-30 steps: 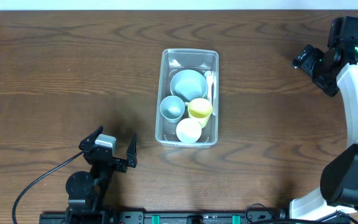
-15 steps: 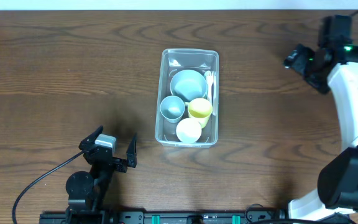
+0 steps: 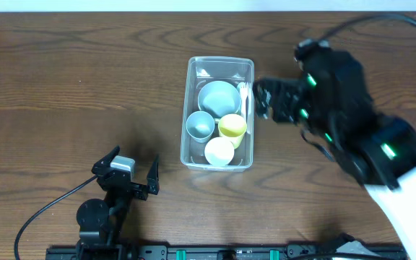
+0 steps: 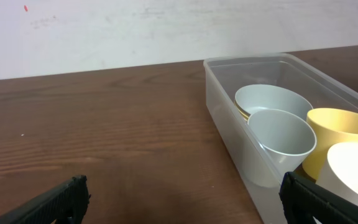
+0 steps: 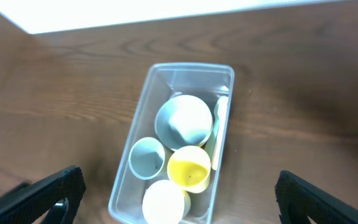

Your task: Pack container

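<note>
Left fingers: spread wide with nothing between them. Your left gripper sits low near the front edge of the brown wooden table, well apart from the tub.
Right fingers: also wide apart and empty. Your right gripper is blurred from overhead, just right of the tub and looking down into it.
Container: the clear rectangular plastic tub with rounded corners stands upright at mid-table.
Contents: a pale blue bowl, a grey-blue cup, a yellow cup, a white cup and a white plastic utensil along the right wall.
Feel: expect it to be light, with thin walls that flex and a smooth, slippery surface. The loose pieces inside will likely shift if you tilt it.
Where to hold: pinch the rim near a corner, where it looks stiffest.
Avoid: the right wall by the utensil, and squeezing mid-wall.
</note>
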Controlling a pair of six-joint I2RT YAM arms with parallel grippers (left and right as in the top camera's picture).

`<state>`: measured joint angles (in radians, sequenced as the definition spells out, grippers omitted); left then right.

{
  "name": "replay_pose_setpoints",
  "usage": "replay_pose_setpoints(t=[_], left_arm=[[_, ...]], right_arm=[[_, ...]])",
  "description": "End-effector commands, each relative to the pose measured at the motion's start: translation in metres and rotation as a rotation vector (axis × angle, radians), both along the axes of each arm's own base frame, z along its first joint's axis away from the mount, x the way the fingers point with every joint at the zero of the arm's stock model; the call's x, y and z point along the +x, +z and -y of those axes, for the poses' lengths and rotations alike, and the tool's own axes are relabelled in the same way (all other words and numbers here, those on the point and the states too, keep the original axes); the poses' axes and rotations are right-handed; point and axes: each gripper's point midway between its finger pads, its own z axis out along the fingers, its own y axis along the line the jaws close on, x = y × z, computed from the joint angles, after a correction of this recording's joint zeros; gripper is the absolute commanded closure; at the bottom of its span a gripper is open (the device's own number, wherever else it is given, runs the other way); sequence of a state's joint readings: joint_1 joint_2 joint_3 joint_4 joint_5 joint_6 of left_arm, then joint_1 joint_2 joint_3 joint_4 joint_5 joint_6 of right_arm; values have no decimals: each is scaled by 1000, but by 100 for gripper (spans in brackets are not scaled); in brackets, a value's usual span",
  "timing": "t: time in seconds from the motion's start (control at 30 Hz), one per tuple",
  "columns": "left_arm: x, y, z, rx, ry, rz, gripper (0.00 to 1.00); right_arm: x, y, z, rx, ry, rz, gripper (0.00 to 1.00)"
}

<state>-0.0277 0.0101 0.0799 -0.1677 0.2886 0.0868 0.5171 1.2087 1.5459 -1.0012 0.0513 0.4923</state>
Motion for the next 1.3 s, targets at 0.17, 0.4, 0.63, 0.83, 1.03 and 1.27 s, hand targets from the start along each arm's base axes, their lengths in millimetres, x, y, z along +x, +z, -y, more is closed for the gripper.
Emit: replay_pose_setpoints(t=[0.17, 0.4, 0.63, 0.83, 1.03, 1.27], left_arm=[[-1, -13, 1, 12, -9, -33, 2], [-1, -13, 1, 12, -9, -33, 2], [-1, -13, 1, 12, -9, -33, 2], [-1, -13, 1, 12, -9, -33, 2], [-1, -13, 1, 12, -9, -33, 2], [-1, -13, 1, 12, -9, -33, 2]], right_arm=[[-34, 40, 84, -40, -200, 262, 1], [-39, 46, 126, -49, -322, 643, 1], [-54, 24, 116, -94, -195, 940, 1], [-64, -29, 109, -124, -120, 999, 1], [-68, -77, 99, -200, -30, 1008, 1], [-58, -130, 93, -269, 40, 935, 1]])
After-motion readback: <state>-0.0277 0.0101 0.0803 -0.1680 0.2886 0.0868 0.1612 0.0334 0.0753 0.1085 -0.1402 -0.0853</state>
